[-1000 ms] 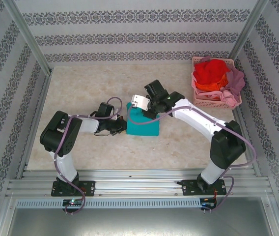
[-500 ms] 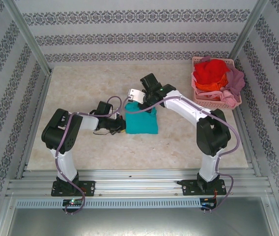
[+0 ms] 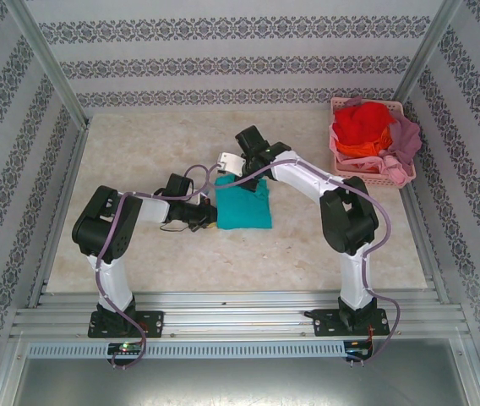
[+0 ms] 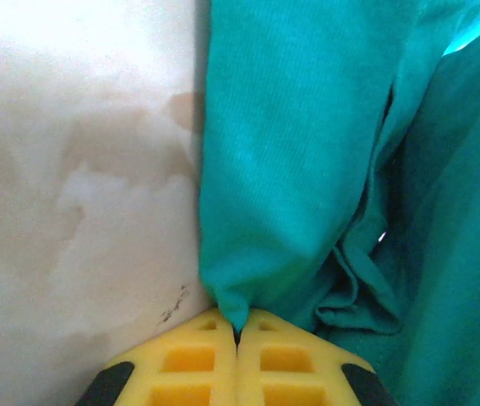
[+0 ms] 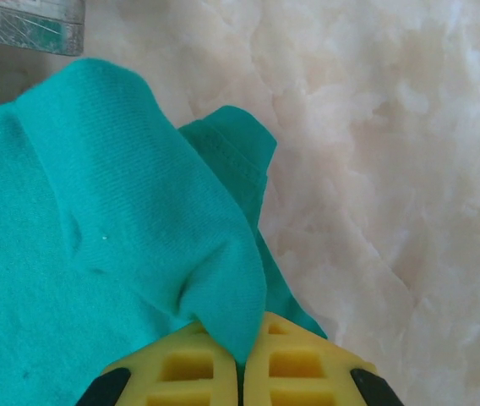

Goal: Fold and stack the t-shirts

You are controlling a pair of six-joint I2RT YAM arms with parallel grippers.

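Teal soft-cloth t-shirt, part-folded into rough rectangle, lies mid-table on pale marbled tabletop. Light, limp, no stiffness; likely to sag and unfold if lifted by one point, so best held at hems and corners, two points together. Left gripper: yellow pads pressed together, pinching narrow fold at shirt's left edge. Right gripper: pads closed on bunched corner at shirt's far edge. Bare table near, left and beyond gives room to drag cloth flat. Far right, well apart: pink plastic lattice basket holding red cloth shirt, orange cloth shirt, mauve-pink cloth shirt.

Black-and-white arms, lilac cables, yellow waffled pads
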